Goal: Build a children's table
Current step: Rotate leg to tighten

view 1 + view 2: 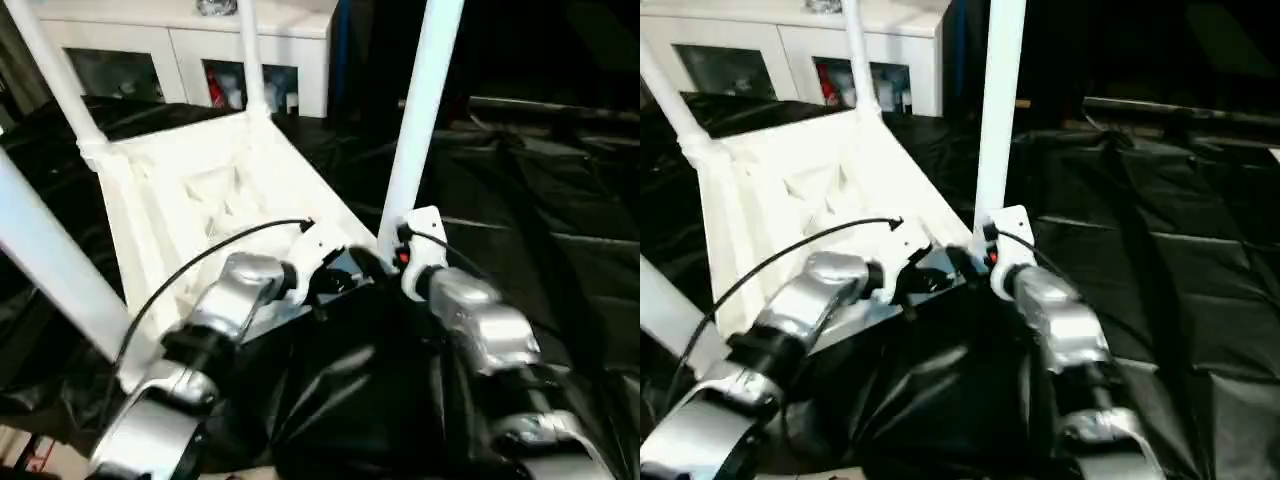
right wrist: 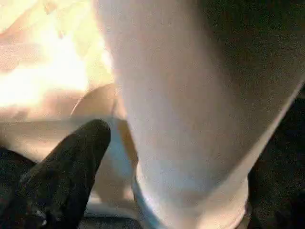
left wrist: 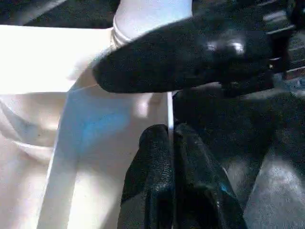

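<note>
Left eye view has the children's table flipped over on black sheeting, taking up the left half of the frame, ribbed underside up and tilted. Four legs stick up from it; the leg just right of centre sits in the corner socket nearest the robot, right where both arms meet.

The left gripper is clenched on the thin rim of the tabletop — the left wrist view shows that white edge pinched between its two black fingers. The right gripper has one black finger beside the leg's base, just apart from the tube and not pressing it. Its other finger isn't visible, but the gripper is opening and has let go.

Judging by that, the step looks like seating this last leg. To do it well, the robot should keep the left pinch firm so the top doesn't slide on the slick sheeting, and check the leg is pushed fully home and straight before moving off.

Hard to read: the socket joint itself is hidden behind the wrists in the head views, the leg tops are cut off by the upper edge, and the near-left leg is cropped too.
</note>
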`<state>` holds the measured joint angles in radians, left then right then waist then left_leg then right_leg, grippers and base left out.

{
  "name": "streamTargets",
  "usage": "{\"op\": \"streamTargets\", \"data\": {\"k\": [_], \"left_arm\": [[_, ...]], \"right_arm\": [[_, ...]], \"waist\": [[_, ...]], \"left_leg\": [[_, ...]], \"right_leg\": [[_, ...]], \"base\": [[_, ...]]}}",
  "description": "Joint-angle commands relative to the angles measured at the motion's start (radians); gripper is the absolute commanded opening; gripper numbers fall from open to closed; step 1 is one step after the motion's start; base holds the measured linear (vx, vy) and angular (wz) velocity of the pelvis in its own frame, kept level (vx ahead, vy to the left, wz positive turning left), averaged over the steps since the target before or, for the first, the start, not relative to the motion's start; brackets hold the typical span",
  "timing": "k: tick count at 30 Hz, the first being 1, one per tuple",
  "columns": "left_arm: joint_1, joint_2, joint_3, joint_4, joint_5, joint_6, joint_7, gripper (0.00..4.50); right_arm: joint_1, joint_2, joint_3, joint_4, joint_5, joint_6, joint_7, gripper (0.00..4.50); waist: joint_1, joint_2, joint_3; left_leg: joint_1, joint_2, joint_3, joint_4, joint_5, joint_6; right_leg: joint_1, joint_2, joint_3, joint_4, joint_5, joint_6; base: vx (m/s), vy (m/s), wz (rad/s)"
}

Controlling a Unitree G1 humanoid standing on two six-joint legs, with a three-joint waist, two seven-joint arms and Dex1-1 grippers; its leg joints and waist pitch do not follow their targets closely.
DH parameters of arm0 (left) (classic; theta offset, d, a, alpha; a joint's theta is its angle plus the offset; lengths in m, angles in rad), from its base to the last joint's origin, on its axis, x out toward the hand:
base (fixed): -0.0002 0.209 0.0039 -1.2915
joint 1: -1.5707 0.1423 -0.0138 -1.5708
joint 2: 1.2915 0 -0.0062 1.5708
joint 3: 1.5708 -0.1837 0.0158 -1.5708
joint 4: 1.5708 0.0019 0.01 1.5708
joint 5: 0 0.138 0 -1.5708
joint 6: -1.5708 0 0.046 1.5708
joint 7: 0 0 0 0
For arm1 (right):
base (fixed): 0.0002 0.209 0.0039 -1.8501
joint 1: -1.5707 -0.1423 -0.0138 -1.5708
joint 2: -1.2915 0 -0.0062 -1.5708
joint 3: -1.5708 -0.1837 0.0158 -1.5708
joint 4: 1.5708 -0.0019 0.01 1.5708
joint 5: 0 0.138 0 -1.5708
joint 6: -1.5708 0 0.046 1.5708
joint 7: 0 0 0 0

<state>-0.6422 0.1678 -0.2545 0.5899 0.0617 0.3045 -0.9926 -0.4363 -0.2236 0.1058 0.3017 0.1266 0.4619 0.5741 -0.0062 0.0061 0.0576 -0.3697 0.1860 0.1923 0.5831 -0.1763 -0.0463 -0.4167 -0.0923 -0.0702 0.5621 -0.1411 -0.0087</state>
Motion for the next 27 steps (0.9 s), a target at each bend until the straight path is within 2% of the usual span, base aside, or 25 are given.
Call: {"op": "streamTargets", "data": {"k": [1, 3, 4, 6, 7, 9, 10, 13, 15, 16, 17, 18, 19, 22, 24, 25, 26, 27], "left_arm": [[0.031, 0.016, -0.067, -0.065, -0.064, -0.062, -0.181, 0.00], [0.034, 0.020, -0.069, -0.069, -0.066, -0.065, -0.190, 0.00], [0.038, 0.027, -0.072, -0.075, -0.069, -0.070, -0.204, 0.00], [0.053, 0.056, -0.079, -0.113, -0.088, -0.060, -0.267, 0.00], [0.064, 0.080, -0.085, -0.143, -0.101, -0.040, -0.315, 0.00], [0.066, 0.085, -0.087, -0.147, -0.101, -0.037, -0.324, 0.00], [0.066, 0.085, -0.087, -0.147, -0.101, -0.037, -0.324, 0.00], [0.072, 0.100, -0.093, -0.153, -0.101, -0.032, -0.336, 0.00], [0.076, 0.106, -0.097, -0.154, -0.101, -0.030, -0.344, 0.00], [0.079, 0.106, -0.096, -0.151, -0.098, -0.035, -0.342, 0.00], [0.082, 0.108, -0.096, -0.154, -0.097, -0.036, -0.341, 0.00], [0.085, 0.107, -0.095, -0.158, -0.096, -0.035, -0.335, 0.00], [0.086, 0.106, -0.095, -0.159, -0.096, -0.034, -0.334, 0.00], [0.086, 0.097, -0.092, -0.156, -0.090, -0.032, -0.319, 0.00], [0.077, 0.077, -0.082, -0.143, -0.088, -0.027, -0.278, 0.00], [0.075, 0.074, -0.081, -0.141, -0.088, -0.026, -0.273, 0.00], [0.055, 0.044, -0.062, -0.109, -0.082, -0.013, -0.208, 0.00], [0.033, 0.014, -0.042, -0.078, -0.075, -0.003, -0.144, 0.00]], "right_arm": [[0.027, -0.063, 0.088, -0.110, 0.050, 0.042, 0.194, 4.43], [0.029, -0.070, 0.090, -0.116, 0.052, 0.043, 0.204, 4.43], [0.034, -0.081, 0.093, -0.125, 0.055, 0.044, 0.221, 4.43], [0.048, -0.125, 0.095, -0.145, 0.057, 0.037, 0.284, 4.43], [0.053, -0.156, 0.098, -0.150, 0.054, 0.029, 0.323, 4.43], [0.053, -0.161, 0.100, -0.149, 0.052, 0.025, 0.329, 4.43], [0.053, -0.161, 0.100, -0.149, 0.052, 0.025, 0.329, 4.15], [0.050, -0.172, 0.108, -0.157, 0.068, 0.037, 0.337, 4.07], [0.048, -0.162, 0.107, -0.160, 0.079, 0.046, 0.338, 3.77], [0.051, -0.154, 0.107, -0.167, 0.083, 0.053, 0.342, 3.64], [0.054, -0.150, 0.108, -0.172, 0.083, 0.056, 0.348, 3.58], [0.061, -0.145, 0.115, -0.176, 0.081, 0.057, 0.354, 3.58], [0.063, -0.143, 0.117, -0.177, 0.080, 0.057, 0.355, 3.34], [0.074, -0.121, 0.118, -0.173, 0.077, 0.054, 0.340, 3.22], [0.075, -0.088, 0.103, -0.152, 0.080, 0.050, 0.281, 2.95], [0.075, -0.084, 0.100, -0.149, 0.080, 0.050, 0.273, 2.95], [0.066, -0.046, 0.077, -0.110, 0.065, 0.033, 0.196, 2.85], [0.050, -0.005, 0.046, -0.061, 0.051, 0.029, 0.109, 2.76]], "waist": [[0.015, -0.012, -0.065], [0.022, -0.010, -0.066], [0.024, -0.014, -0.066], [0.026, -0.018, -0.067], [0.032, -0.015, -0.067], [0.034, -0.012, -0.066], [0.038, -0.012, -0.066], [0.039, -0.012, -0.065], [0.038, -0.012, -0.065], [0.037, -0.017, -0.067], [0.039, -0.015, -0.066], [0.038, -0.018, -0.066], [0.038, -0.017, -0.066], [0.039, -0.018, -0.067], [0.038, -0.018, -0.067], [0.037, -0.018, -0.066], [0.037, -0.018, -0.066], [0.033, -0.018, -0.062]], "left_leg": [[0.013, 0.039, -0.011, -0.067, -0.269, 0.082], [0.019, 0.038, -0.006, -0.065, -0.269, 0.079], [0.013, 0.038, -0.006, -0.065, -0.255, 0.070], [0.011, 0.040, -0.008, -0.065, -0.246, 0.060], [0.012, 0.041, -0.009, -0.065, -0.248, 0.057], [0.015, 0.042, -0.007, -0.065, -0.244, 0.056], [0.018, 0.042, -0.007, -0.065, -0.247, 0.052], [0.015, 0.042, -0.009, -0.067, -0.257, 0.038], [0.013, 0.042, -0.011, -0.068, -0.262, 0.032], [0.013, 0.041, -0.010, -0.067, -0.264, 0.032], [0.014, 0.042, -0.011, -0.067, -0.267, 0.030], [0.013, 0.041, -0.011, -0.067, -0.268, 0.030], [0.012, 0.041, -0.012, -0.067, -0.265, 0.029], [0.011, 0.040, -0.011, -0.066, -0.258, 0.030], [0.011, 0.040, -0.011, -0.066, -0.255, 0.028], [0.012, 0.040, -0.012, -0.066, -0.258, 0.026], [0.012, 0.039, -0.012, -0.066, -0.264, 0.023], [0.014, 0.038, -0.011, -0.067, -0.279, 0.016]], "right_leg": [[0.052, -0.048, 0.041, -0.066, -0.328, -0.188], [0.044, -0.048, 0.043, -0.066, -0.337, -0.198], [0.047, -0.047, 0.043, -0.062, -0.335, -0.197], [0.050, -0.047, 0.043, -0.058, -0.345, -0.195], [0.050, -0.049, 0.044, -0.056, -0.354, -0.192], [0.046, -0.047, 0.045, -0.058, -0.355, -0.192], [0.043, -0.047, 0.045, -0.058, -0.356, -0.193], [0.047, -0.047, 0.044, -0.057, -0.370, -0.187], [0.047, -0.047, 0.044, -0.055, -0.362, -0.190], [0.048, -0.046, 0.044, -0.055, -0.365, -0.188], [0.047, -0.048, 0.044, -0.056, -0.380, -0.184], [0.048, -0.048, 0.044, -0.056, -0.385, -0.181], [0.048, -0.049, 0.044, -0.055, -0.386, -0.179], [0.048, -0.050, 0.045, -0.056, -0.391, -0.170], [0.046, -0.050, 0.045, -0.057, -0.393, -0.169], [0.046, -0.050, 0.044, -0.058, -0.401, -0.168], [0.046, -0.049, 0.044, -0.059, -0.416, -0.163], [0.040, -0.048, 0.044, -0.065, -0.448, -0.154]], "base": [[0.000, 0.000, 0.00], [0.000, 0.000, 0.00], [0.000, 0.000, 0.00], [0.000, 0.000, 0.00], [0.000, 0.000, 0.00], [0.000, 0.000, 0.00], [0.000, 0.000, 0.00], [0.000, 0.000, 0.00], [0.000, 0.000, 0.00], [0.000, 0.000, 0.00], [0.000, 0.000, 0.00], [0.000, 0.000, 0.00], [0.000, 0.000, 0.00], [0.000, 0.000, 0.00], [0.000, 0.000, 0.00], [0.000, 0.000, 0.00], [0.000, 0.000, 0.00], [0.000, 0.000, 0.00]]}}
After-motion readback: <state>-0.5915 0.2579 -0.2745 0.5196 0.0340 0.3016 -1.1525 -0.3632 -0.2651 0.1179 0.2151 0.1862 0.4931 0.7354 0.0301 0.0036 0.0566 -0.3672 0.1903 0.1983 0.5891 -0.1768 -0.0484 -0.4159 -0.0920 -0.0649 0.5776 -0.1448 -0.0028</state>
